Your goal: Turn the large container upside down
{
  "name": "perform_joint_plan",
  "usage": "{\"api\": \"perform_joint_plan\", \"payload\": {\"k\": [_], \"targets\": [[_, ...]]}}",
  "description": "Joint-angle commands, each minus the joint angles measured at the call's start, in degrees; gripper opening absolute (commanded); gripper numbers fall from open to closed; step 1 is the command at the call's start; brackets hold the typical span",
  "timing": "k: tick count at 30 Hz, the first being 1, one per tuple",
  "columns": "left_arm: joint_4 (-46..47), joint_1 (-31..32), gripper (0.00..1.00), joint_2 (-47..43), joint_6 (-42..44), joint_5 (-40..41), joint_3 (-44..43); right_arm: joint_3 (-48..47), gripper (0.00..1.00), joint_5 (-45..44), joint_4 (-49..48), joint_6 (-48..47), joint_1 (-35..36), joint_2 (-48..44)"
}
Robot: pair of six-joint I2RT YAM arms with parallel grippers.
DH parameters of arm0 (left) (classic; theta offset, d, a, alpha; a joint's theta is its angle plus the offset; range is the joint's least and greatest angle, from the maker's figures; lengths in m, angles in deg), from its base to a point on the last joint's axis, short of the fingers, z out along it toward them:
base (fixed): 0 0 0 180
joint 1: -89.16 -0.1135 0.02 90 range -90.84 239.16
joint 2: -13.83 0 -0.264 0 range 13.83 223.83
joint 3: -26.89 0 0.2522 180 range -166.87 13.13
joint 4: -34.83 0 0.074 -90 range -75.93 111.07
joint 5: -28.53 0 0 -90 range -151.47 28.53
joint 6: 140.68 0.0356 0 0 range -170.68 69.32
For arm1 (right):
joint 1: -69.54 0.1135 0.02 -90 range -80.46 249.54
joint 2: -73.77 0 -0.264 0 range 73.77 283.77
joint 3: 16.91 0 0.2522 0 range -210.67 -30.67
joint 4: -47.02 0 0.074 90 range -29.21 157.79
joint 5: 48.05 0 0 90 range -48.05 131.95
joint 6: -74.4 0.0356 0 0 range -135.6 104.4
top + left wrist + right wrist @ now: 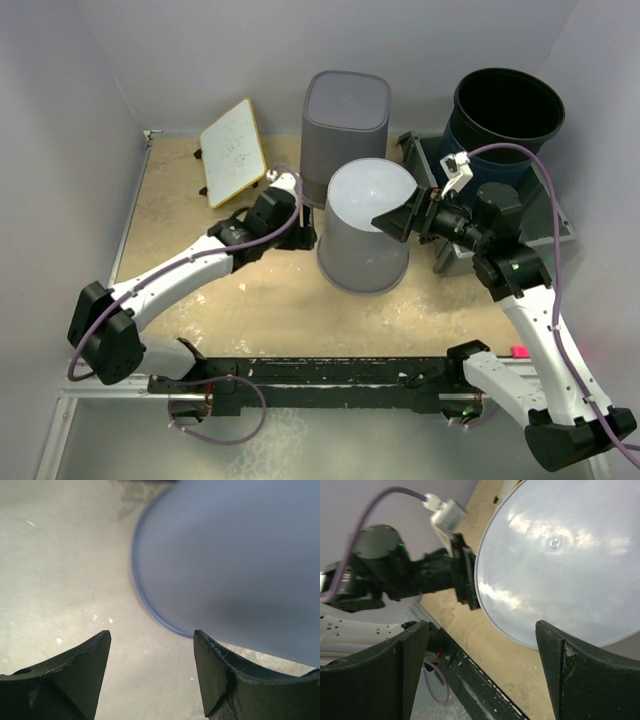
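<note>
Both arms reach inward over the table's middle.
Left gripper and right gripper face each other, jaws spread.

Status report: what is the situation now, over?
Left gripper, right gripper: open, empty. Large container base up, between them. Grey bin just behind it.

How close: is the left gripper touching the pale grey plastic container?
Cannot tell. Left wrist view: the container overlaps one finger of the open left gripper; no gap or contact shows plainly.
</note>
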Motion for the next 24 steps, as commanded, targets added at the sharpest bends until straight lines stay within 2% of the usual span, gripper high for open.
{"api": "perform_joint_plan", "payload": {"k": [1, 5, 12, 16, 24], "targets": [[-4.5, -5.0, 0.64, -3.0, 3.5, 2.2, -4.4, -2.1, 0.91, -3.6, 2.8, -3.3, 0.2, -0.7], [-3.6, -7.0, 0.63, -2.4, 2.3, 2.3, -8.7, -3.7, 0.92, -7.4, 4.7, -5.5, 0.2, 0.1], [-1.0, -7.1, 0.63, -2.6, 1.7, 1.3, -15.1, -7.5, 0.95, -15.3, 14.2, -12.0, 0.2, -0.3], [-0.8, -7.0, 0.63, -3.0, 1.6, 1.6, -17.7, -9.0, 0.95, -19.9, 13.9, -12.8, 0.2, 0.3], [-2.3, -7.1, 0.62, -9.9, -0.7, 9.1, -14.9, -22.2, 0.96, -19.3, 4.3, -8.5, 0.2, 18.2]]}}
